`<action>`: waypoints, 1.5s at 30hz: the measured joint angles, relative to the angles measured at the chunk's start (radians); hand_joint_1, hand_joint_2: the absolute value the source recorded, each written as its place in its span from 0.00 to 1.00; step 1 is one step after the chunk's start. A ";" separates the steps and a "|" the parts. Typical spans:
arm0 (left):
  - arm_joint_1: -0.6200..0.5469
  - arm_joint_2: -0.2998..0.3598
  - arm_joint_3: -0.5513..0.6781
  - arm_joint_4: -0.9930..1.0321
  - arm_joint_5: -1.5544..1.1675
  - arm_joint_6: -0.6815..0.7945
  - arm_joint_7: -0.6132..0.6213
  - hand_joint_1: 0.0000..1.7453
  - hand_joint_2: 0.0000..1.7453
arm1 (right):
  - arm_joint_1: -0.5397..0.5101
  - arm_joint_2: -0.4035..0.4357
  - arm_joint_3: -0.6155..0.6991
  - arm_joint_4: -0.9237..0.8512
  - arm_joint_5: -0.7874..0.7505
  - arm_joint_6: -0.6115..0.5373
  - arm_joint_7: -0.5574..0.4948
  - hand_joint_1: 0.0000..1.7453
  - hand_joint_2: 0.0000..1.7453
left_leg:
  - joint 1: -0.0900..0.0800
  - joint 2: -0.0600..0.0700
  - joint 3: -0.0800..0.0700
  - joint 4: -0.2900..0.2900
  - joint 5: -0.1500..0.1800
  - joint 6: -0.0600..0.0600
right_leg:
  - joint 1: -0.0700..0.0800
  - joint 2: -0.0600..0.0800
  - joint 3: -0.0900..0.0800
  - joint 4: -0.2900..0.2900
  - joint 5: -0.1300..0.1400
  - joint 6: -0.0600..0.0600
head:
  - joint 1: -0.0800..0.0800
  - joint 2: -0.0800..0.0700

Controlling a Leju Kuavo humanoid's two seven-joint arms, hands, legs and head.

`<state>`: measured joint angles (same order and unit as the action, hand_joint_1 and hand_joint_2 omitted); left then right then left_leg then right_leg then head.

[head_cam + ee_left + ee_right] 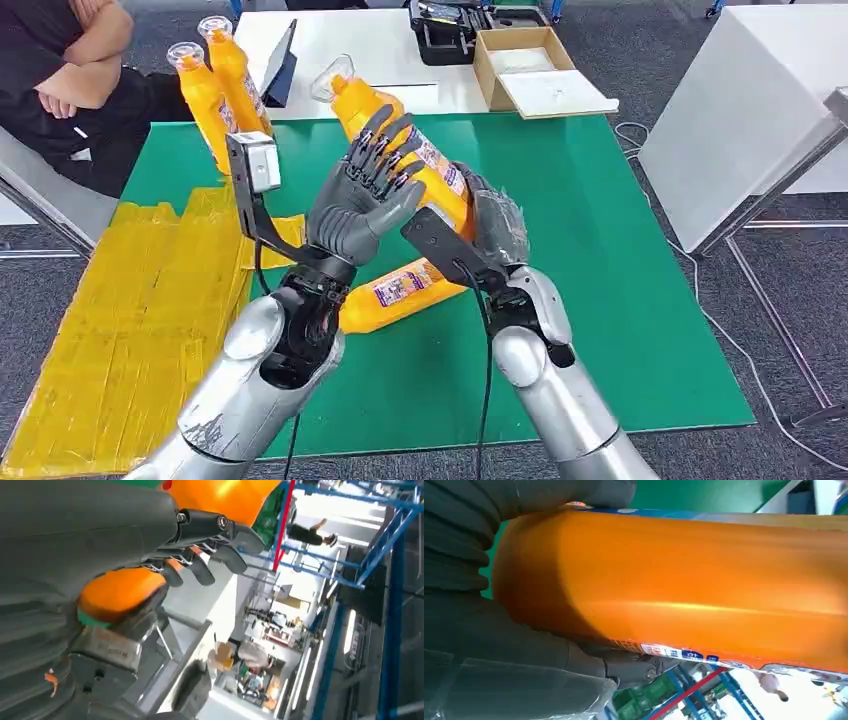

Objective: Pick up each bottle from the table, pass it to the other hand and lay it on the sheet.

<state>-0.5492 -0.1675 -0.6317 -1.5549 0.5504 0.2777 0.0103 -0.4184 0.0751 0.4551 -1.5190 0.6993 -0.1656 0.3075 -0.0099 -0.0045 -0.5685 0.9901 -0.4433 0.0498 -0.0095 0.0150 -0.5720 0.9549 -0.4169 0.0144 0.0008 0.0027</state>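
At the far left of the head view the yellow sheet (pixel 130 320) lies flat over the near-left part of the green surface (pixel 620 300), well apart from the hands. Two orange bottles (pixel 220 85) stand upright at the far edge just beyond the sheet.

Toward the middle, the left hand (pixel 365 195) is raised above the surface with its fingers (pixel 385 150) spread and laid against the side of the held bottle (pixel 400 130), palm toward it. They rest on the bottle but do not wrap it; the left wrist view shows the fingertips (pixel 220 555) fanned apart beside the orange body, so this hand looks unclosed.

The held bottle runs slantwise, its clear cap (pixel 330 78) up and to the far left, its base down to the right inside the right hand (pixel 490 220). The right wrist view shows that hand clamped around the lower body (pixel 684 580).

I judge this no handover to the left hand: the bottle's long axis crosses the left palm, but the left fingers stay open while the right keeps hold.

Below the hands another bottle (pixel 400 292) lies on its side on the surface.
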 measured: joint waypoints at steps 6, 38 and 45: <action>-0.004 0.004 0.098 0.005 -0.076 0.037 -0.032 0.00 1.00 | 0.003 -0.002 -0.089 -0.017 0.014 -0.021 -0.007 1.00 1.00 | 0.000 0.000 0.000 0.000 0.000 0.000 | 0.000 0.000 0.000 0.000 0.000 0.000 | 0.000 0.000; -0.022 -0.014 0.203 0.111 -0.088 0.040 -0.019 0.00 1.00 | 0.017 -0.003 -0.145 -0.087 0.055 -0.018 -0.028 1.00 1.00 | 0.000 0.000 0.000 0.000 0.000 0.000 | 0.000 0.000 0.000 0.000 0.000 0.000 | 0.000 0.000; -0.038 -0.019 0.167 0.128 -0.042 0.045 -0.012 0.00 1.00 | 0.023 -0.016 -0.084 -0.034 0.175 -0.056 -0.019 1.00 1.00 | 0.000 0.000 0.000 0.000 0.000 0.000 | 0.000 0.000 0.000 0.000 0.000 0.000 | 0.000 0.000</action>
<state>-0.5874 -0.1865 -0.4650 -1.4267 0.5081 0.3231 -0.0019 -0.3957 0.0595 0.3711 -1.5530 0.8739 -0.2220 0.2884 -0.0099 -0.0044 -0.5686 0.9903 -0.4433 0.0498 -0.0095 0.0151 -0.5723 0.9549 -0.4167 0.0146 0.0008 0.0027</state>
